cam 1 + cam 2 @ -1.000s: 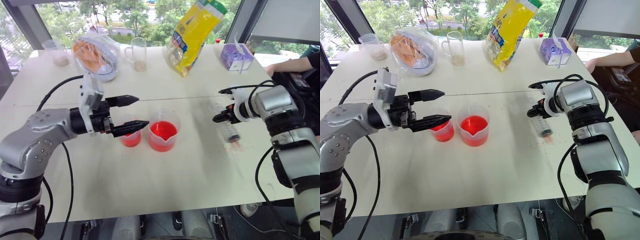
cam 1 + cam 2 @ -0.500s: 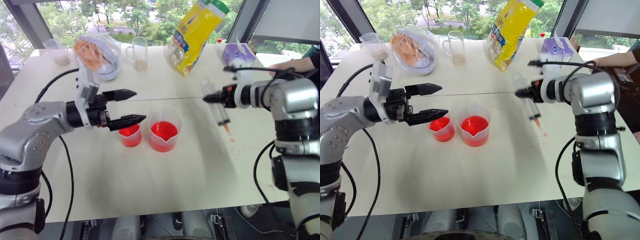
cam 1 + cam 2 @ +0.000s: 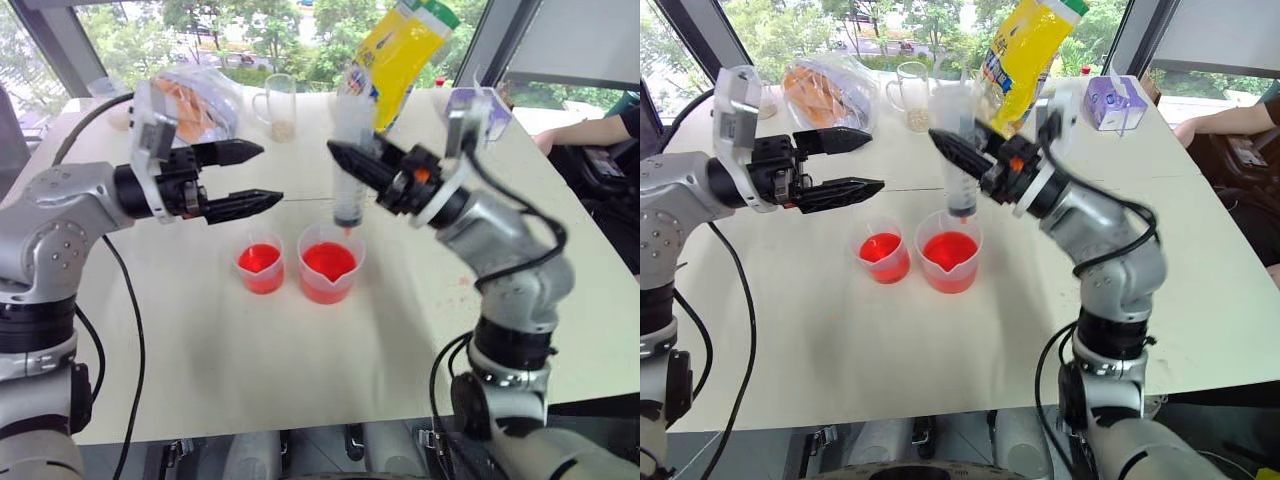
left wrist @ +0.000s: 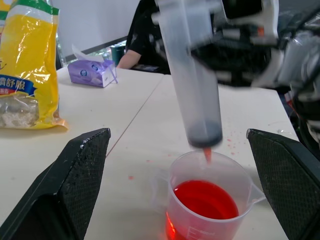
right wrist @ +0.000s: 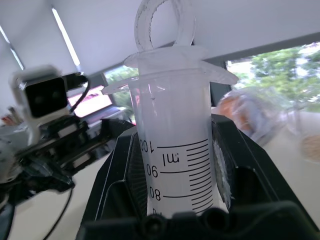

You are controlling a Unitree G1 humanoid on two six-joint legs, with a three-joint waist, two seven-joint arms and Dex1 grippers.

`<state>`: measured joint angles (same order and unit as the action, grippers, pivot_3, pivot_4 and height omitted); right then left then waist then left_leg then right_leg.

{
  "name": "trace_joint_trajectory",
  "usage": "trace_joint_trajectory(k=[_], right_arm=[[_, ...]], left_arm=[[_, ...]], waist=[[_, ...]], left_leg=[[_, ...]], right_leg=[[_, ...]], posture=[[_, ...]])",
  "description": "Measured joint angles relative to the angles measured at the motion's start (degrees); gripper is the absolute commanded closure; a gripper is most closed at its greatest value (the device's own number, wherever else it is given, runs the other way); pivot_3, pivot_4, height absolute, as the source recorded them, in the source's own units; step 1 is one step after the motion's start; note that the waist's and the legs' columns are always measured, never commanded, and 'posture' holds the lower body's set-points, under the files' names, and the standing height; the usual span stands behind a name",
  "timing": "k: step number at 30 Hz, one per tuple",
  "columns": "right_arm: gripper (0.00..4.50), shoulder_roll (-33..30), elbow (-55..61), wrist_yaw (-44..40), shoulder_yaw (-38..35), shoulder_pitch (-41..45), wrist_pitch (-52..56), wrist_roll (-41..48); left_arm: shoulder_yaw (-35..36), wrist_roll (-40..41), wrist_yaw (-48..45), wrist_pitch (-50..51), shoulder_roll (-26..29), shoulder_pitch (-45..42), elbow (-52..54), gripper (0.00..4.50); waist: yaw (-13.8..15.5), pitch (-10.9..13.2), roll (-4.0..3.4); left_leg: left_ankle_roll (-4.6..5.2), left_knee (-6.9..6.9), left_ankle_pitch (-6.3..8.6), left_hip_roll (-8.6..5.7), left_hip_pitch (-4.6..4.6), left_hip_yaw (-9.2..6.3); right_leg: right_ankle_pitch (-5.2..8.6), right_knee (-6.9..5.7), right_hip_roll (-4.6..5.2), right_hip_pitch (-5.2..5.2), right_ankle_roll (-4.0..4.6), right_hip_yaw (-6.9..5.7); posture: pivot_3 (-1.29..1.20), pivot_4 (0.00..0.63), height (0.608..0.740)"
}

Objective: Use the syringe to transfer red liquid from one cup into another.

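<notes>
So you have the large clear plastic syringe (image 3: 349, 165) clamped upright in the right gripper (image 3: 372, 172), plunger down and barrel empty; no liquid is drawn yet. Its reddish tip hangs just above the red liquid (image 3: 327, 262) in the wider clear spouted cup (image 3: 330, 264). The smaller cup (image 3: 260, 269) stands just beside. Your left gripper (image 3: 250, 175) hovers wide open, holding nothing.

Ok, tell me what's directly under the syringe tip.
Under the syringe, gripped upright by the right gripper, stands the larger cup holding red liquid. The cup's bottom is hidden by the liquid.
</notes>
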<state>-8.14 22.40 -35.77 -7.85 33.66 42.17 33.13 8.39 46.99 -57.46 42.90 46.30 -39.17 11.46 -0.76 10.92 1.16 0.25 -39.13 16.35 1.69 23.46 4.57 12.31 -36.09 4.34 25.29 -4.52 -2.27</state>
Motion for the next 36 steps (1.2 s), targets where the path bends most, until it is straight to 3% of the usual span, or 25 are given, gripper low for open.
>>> trace_joint_trajectory(k=[7, 12, 26, 36], right_arm=[[3.13, 1.54, -9.00, -3.28, 7.79, -9.15, -19.69, -7.62], [3.13, 0.56, -11.36, -4.55, 11.32, -11.56, -26.66, -11.47], [3.13, -3.54, -10.69, -5.50, 14.39, -12.43, -29.93, -12.16], [3.13, -4.67, -10.11, -5.73, 15.08, -12.41, -29.55, -12.12]], left_arm=[[-0.07, 0.00, -0.27, 0.91, -0.03, -1.57, 0.05, 0.00], [-0.43, -0.01, -0.84, 1.62, -0.41, -1.81, 0.04, 0.00], [-3.79, -0.32, 1.41, 1.62, -8.31, -4.02, -0.19, 0.00], [-6.07, -2.59, 1.95, 1.58, -10.42, -4.05, -1.59, 0.00]], waist=[[-0.09, 0.00, 0.00], [-0.13, 0.00, 0.00], [0.01, -0.01, 0.02], [0.00, -0.01, 0.02]], left_leg=[[-0.03, -0.01, -0.02, -0.01, -0.04, -0.01], [-0.06, -0.01, -0.04, 0.02, -0.04, -0.02], [-0.09, -0.03, -0.05, 0.00, -0.11, -0.03], [-0.10, -0.03, -0.06, 0.00, -0.11, -0.04]], right_leg=[[0.00, -0.01, -0.05, -0.01, 0.01, 0.01], [0.00, -0.02, -0.05, 0.00, 0.01, 0.01], [0.01, -0.02, -0.06, -0.10, 0.01, 0.02], [0.01, -0.02, -0.14, -0.10, 0.01, 0.02]], posture=[[0.00, 0.150, 0.740], [0.00, 0.150, 0.740], [0.00, 0.150, 0.740], [0.00, 0.150, 0.740]])
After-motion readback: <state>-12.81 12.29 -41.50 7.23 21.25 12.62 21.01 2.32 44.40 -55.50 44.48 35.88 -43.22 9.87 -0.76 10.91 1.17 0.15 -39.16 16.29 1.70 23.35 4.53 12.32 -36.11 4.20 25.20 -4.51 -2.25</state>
